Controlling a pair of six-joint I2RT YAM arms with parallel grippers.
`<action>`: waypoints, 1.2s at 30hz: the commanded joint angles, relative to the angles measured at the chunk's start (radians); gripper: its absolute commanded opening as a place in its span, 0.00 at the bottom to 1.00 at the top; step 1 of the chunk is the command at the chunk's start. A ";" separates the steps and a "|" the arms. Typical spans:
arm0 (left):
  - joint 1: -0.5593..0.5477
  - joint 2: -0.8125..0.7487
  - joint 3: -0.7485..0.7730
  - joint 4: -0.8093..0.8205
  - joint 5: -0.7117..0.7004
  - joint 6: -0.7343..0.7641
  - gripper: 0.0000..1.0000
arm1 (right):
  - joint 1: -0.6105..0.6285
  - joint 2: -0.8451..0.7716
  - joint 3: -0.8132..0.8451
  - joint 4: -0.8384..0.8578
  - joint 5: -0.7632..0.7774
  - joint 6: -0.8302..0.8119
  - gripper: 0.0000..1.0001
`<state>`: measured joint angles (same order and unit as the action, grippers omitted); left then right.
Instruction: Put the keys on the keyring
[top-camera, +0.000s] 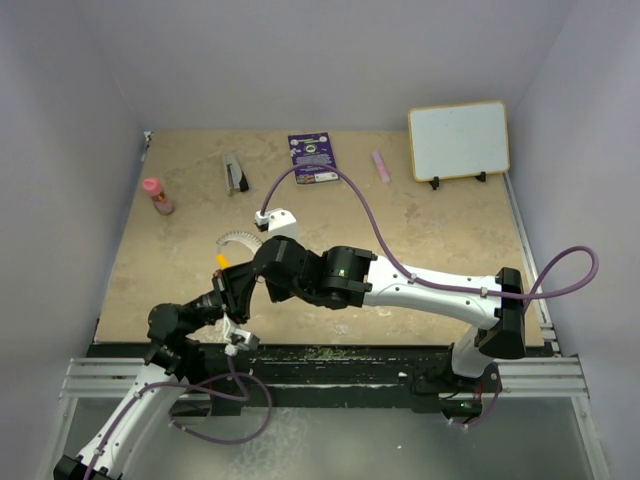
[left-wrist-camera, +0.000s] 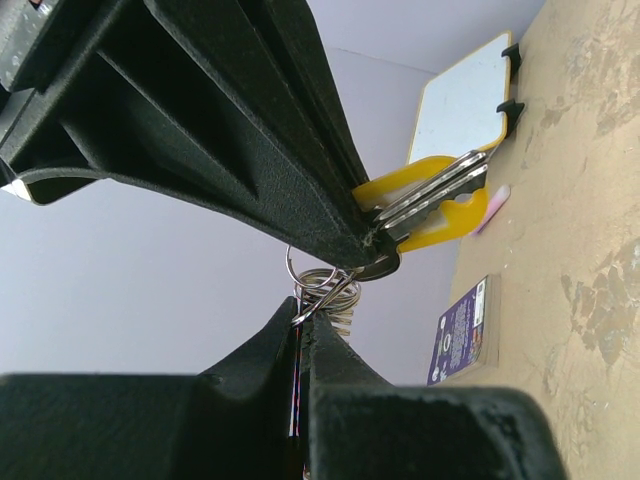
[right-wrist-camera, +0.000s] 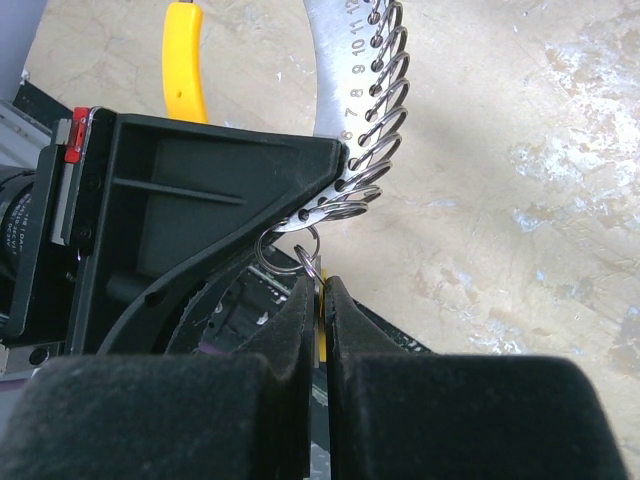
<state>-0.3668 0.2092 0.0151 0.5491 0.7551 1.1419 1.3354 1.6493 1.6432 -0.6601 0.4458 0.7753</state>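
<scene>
Both grippers are pinched right down here, basically no gap in either set of jaws. My left gripper has its black fingers squeezed onto a thin bit of wire loop. I honestly can't tell which ring that wire belongs to. My right gripper is nipped onto the small thin silvery metal keyring, which sits right at its fingertips. The two grippers meet tip to tip above the near-left part of the beige marbled tabletop, so everything is up in the air.

The little silvery keys with the yellow plastic heads stick out just past the right gripper's finger in the left wrist view, stacked flat together. Their narrow ends sit right beside the keyring. Whether they're actually threaded on it, I can't make out.

Also hanging in the mix is a curved silvery numbered strip with a row of wire rings along its edge. Its end tucks in at the left gripper's tip.

Along the far edge of the table, well apart from all this, are:
- a white board with a wooden frame
- a pink bar
- a purple card
- a grey-and-black oblong tool
- a small pink-capped bottle, over on the left
</scene>
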 joint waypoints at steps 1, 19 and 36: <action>0.003 -0.007 0.053 0.017 0.022 -0.015 0.03 | 0.007 -0.018 0.007 0.013 0.010 0.005 0.00; 0.004 -0.055 0.074 -0.076 0.060 0.007 0.03 | 0.007 -0.031 -0.004 0.006 0.014 0.010 0.00; 0.004 -0.008 0.096 -0.064 0.023 0.019 0.03 | 0.007 -0.028 0.001 0.001 0.019 0.015 0.00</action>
<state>-0.3668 0.1913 0.0616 0.4267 0.7811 1.1458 1.3354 1.6493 1.6333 -0.6601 0.4461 0.7757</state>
